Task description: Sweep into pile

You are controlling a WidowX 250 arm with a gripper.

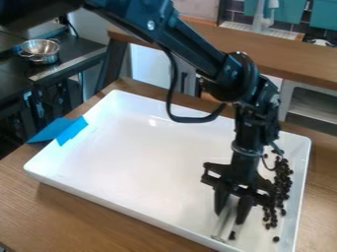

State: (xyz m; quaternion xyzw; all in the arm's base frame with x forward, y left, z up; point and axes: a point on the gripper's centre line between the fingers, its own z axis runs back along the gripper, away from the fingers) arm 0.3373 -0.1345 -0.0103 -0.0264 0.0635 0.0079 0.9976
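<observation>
The gripper [231,217] hangs low over the white tray [131,162], in its lower right part, with its fingers pointing down. Between the fingers stands a thin, pale, see-through tool [223,227], held upright; its lower edge is close to the tray floor. Many small dark beans [282,184] lie right of the gripper in a long, uneven band along the tray's right wall. A single bean [231,235] is by the foot of the tool, and another [276,239] sits near the lower right corner.
Raised walls surround the tray, which rests on a wooden table [72,211]. Blue tape [71,131] covers part of its left rim. A metal colander [40,50] stands on the dark counter at the upper left. A wooden ledge [283,54] runs behind the arm.
</observation>
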